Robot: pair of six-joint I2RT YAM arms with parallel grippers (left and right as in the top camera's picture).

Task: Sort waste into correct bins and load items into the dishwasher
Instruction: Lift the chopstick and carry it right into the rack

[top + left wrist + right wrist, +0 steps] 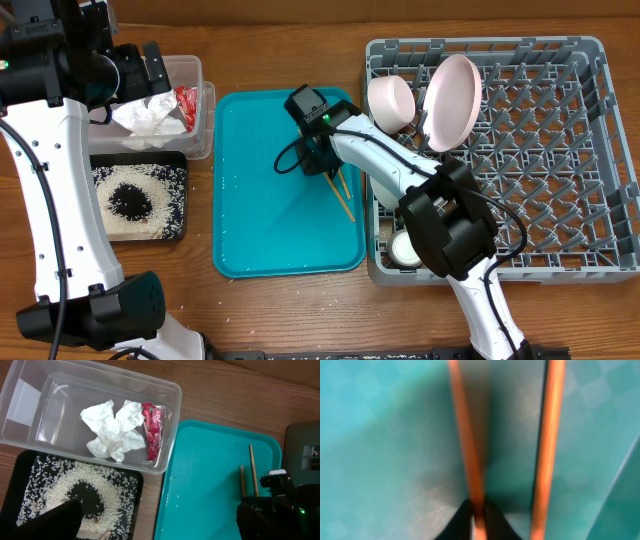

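My right gripper (479, 516) is down on the teal tray (260, 220), shut on one wooden chopstick (470, 450). The other chopstick (547, 445) lies free just to its right. In the overhead view both chopsticks (343, 195) stick out below the right gripper (327, 170). My left gripper (159, 524) hangs wide open and holds nothing, above the clear tub (30, 390) and the black tray (131, 491). The tub holds a white napkin (114, 427) and a red scrap (152, 427). Rice lies in the black tray.
The grey dish rack (560, 150) stands at the right with a pink bowl (390, 100), a pink plate (452, 100) on edge and a white cup (405, 250) at its front left corner. A few rice grains (175, 491) dot the teal tray.
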